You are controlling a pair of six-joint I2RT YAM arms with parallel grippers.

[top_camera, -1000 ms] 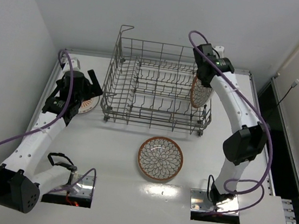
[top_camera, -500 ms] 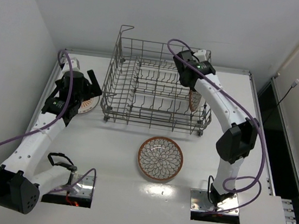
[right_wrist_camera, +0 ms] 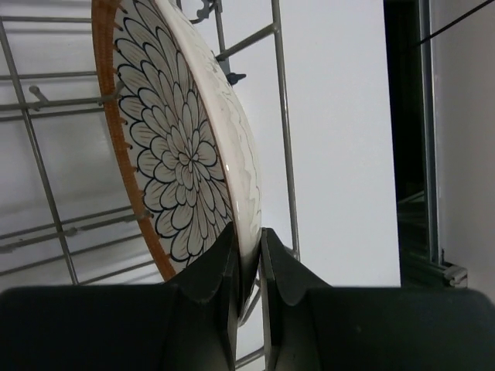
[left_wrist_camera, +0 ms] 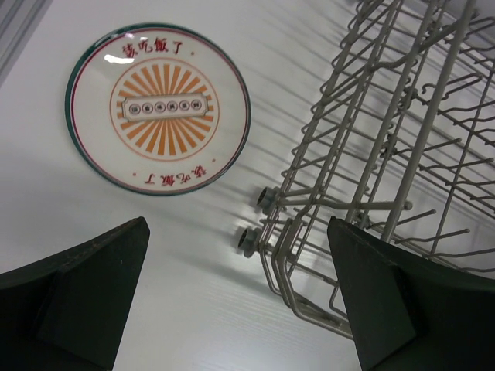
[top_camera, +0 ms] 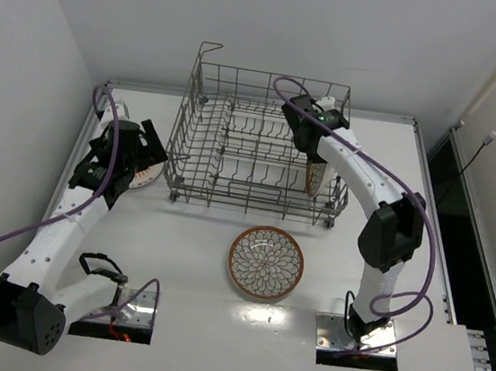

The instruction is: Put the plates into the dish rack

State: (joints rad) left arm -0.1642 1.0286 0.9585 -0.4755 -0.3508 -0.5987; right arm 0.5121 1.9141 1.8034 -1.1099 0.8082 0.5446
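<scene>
A cream plate with an orange-brown rim and dark-lined petals stands on edge at the right end of the dish rack. My right gripper is shut on its rim from above; from the top camera the gripper sits over that plate. A white plate with an orange sunburst lies flat on the table left of the rack. My left gripper hovers open above the table beside it, holding nothing. A brown-rimmed petal plate lies flat in front of the rack.
The grey wire rack has small wheels at its left corner, close to my left gripper. The sunburst plate is partly hidden under the left arm. A raised rim bounds the table on the left.
My right arm has swung left and down into the rack with the plate, which now stands nearly edge-on between the wires. The left arm has barely moved.
</scene>
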